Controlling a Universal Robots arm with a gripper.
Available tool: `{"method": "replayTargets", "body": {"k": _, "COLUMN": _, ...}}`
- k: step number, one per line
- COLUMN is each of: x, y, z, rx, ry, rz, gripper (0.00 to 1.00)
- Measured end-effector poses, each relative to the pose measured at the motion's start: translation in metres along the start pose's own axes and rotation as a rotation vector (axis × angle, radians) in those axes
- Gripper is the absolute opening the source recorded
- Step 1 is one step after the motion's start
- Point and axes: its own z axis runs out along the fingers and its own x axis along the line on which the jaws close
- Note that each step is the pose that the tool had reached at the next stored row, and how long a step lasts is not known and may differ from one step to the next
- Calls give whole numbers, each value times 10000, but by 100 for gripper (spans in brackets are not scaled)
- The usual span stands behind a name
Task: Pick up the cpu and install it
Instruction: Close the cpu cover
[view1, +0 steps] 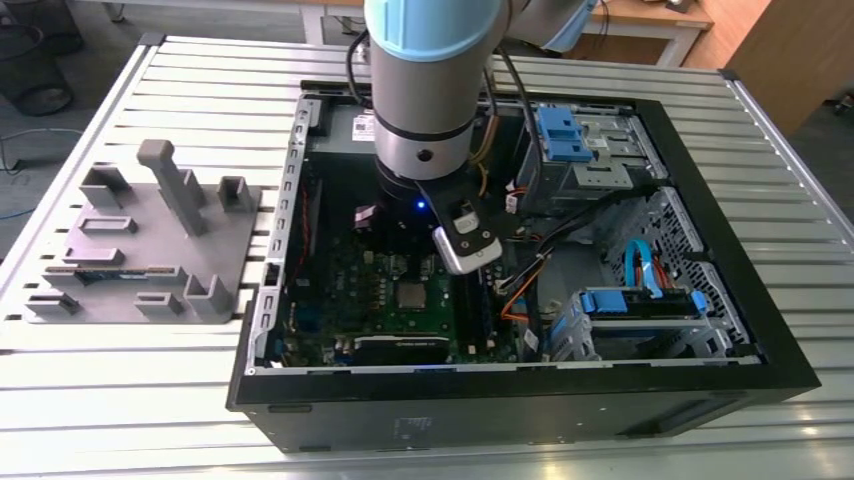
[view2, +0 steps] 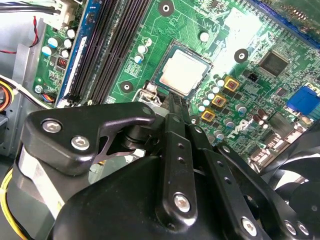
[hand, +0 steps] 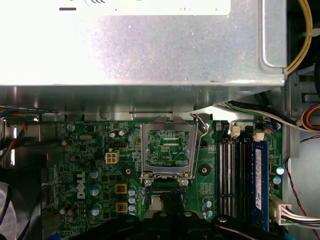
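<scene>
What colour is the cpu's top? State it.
The cpu has a shiny silver-grey top; the second wrist view shows it best.

Both wrist views close above motherboard (hand: 85, 150)

arm (view1: 424, 100): pointing straight down | hand (view2: 175, 102): fingers (view2: 172, 127) apparently pressed together

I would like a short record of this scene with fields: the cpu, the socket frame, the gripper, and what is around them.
cpu: the cpu lies flat in the socket, silver top up
socket frame: the socket frame is swung open, not over the cpu
gripper: the gripper is low over the green motherboard, its tip at the cpu's edge; contact cannot be told
case: open black computer case on a slatted table
tray: grey tray on the table, to the exterior view's left of the case
</scene>
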Motion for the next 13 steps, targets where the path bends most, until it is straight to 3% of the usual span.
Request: {"method": "replayTargets", "body": {"k": 13, "x": -50, "y": 1, "z": 1, "rx": 1, "ry": 0, "rz": 0, "gripper": 11}}
